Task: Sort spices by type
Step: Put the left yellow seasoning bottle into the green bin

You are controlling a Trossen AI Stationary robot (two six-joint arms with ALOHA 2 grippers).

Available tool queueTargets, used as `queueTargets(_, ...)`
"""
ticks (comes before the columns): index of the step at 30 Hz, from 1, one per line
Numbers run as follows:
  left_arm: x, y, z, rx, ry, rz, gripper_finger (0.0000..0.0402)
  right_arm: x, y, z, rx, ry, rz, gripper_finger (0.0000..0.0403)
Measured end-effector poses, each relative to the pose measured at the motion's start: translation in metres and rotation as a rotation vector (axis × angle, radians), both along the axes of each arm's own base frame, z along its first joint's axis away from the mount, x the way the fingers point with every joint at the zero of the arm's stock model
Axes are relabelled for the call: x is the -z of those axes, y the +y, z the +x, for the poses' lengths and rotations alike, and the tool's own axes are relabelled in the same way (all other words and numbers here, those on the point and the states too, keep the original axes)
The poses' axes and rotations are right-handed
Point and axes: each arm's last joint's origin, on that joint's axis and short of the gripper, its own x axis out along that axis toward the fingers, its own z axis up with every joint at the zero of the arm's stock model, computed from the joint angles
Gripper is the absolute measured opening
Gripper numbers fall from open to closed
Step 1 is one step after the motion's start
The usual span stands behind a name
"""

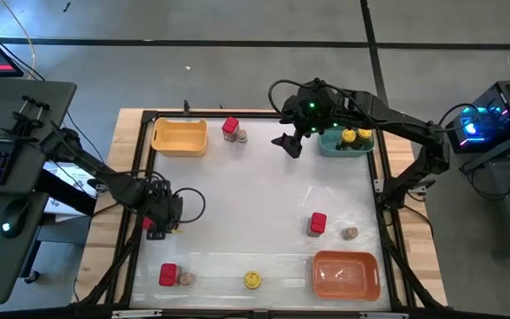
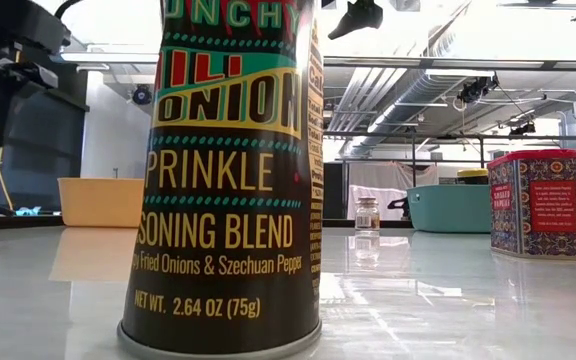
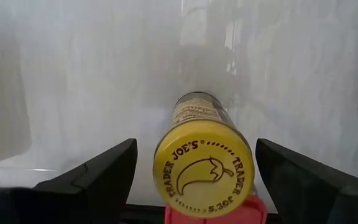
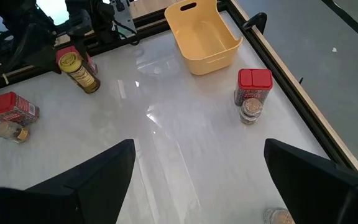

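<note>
A yellow-lidded jar (image 3: 204, 163) is seen between the widely spread fingers of the left hand (image 1: 159, 215), which is placed well away from the yellow tray (image 1: 180, 136), over the tabletop (image 1: 255, 204); no finger is seen touching it. A red box (image 3: 215, 214) lies just under the jar's lid. The right hand (image 1: 288, 143), also spread wide and empty, is held just beside the teal tray (image 1: 330, 144), far from that jar.
</note>
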Motion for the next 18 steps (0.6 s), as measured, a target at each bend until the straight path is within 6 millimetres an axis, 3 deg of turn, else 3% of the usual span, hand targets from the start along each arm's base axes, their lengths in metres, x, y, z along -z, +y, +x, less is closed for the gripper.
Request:
queueTargets(10, 0.0117, -0.0010, -0.0001, -0.021, 0.000, -0.034, 0.0306, 0.0000, 0.0000, 0.0000, 0.000, 0.000, 0.000, 0.0353)
queueTargets(14, 0.0117, -0.0008, 0.0003, -0.022, -0.009, -0.024, 0.0271, 0.0000, 0.0000, 0.0000, 0.000, 0.000, 0.000, 0.0353)
queueTargets(18, 0.0117, -0.0007, 0.0003, -0.023, -0.007, -0.027, 0.0210, 0.0001, 0.0000, -0.0001, -0.008, 0.004, -0.013, 0.0353)
